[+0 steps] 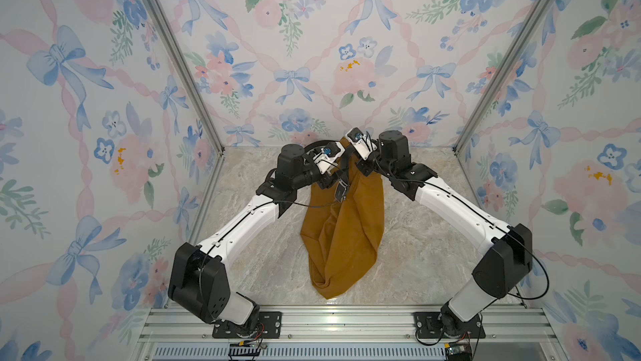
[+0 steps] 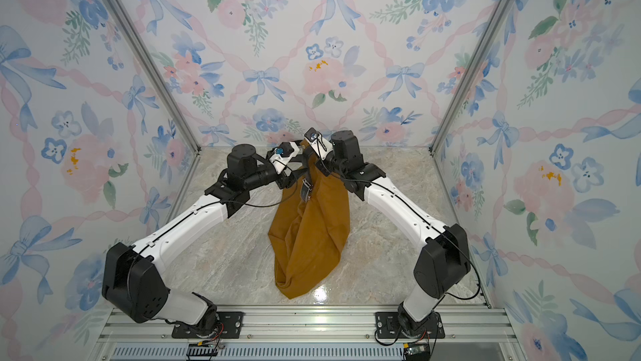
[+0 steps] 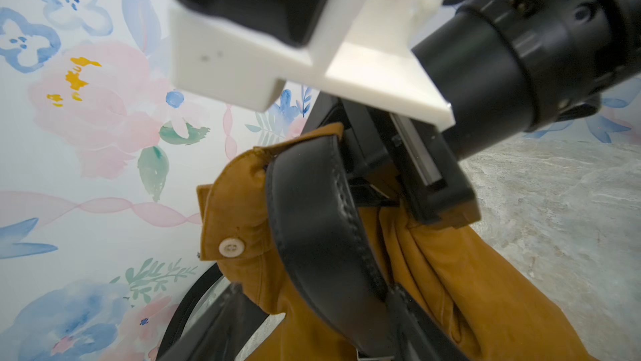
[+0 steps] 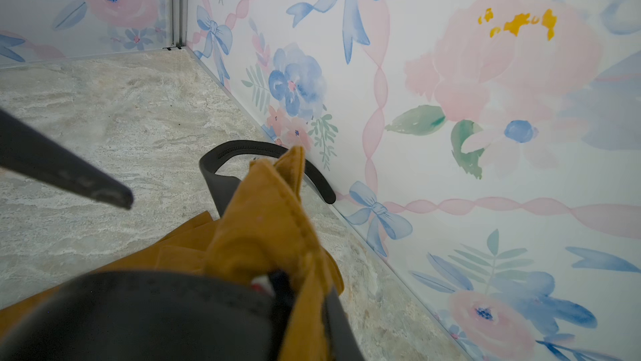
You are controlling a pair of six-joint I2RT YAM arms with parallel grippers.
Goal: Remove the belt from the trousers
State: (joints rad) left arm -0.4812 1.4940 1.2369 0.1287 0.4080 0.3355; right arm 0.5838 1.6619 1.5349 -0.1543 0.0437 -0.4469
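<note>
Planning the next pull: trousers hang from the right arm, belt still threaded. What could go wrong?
The right gripper pinches the trousers by only a bunched bit of waistband; a hard tug might slip it free. The left gripper has its jaws open at the belt, so closing could miss the strap. The buckle dangles against the cloth and may snag.

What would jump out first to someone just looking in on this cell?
The mustard trousers hang bunched in the middle of the marble table, their waistband end lifted between the two arms while the legs trail toward the near edge. The black belt still wraps the waistband, its silver buckle dangling against the cloth. All around stand loud floral walls with blue bows.
</note>
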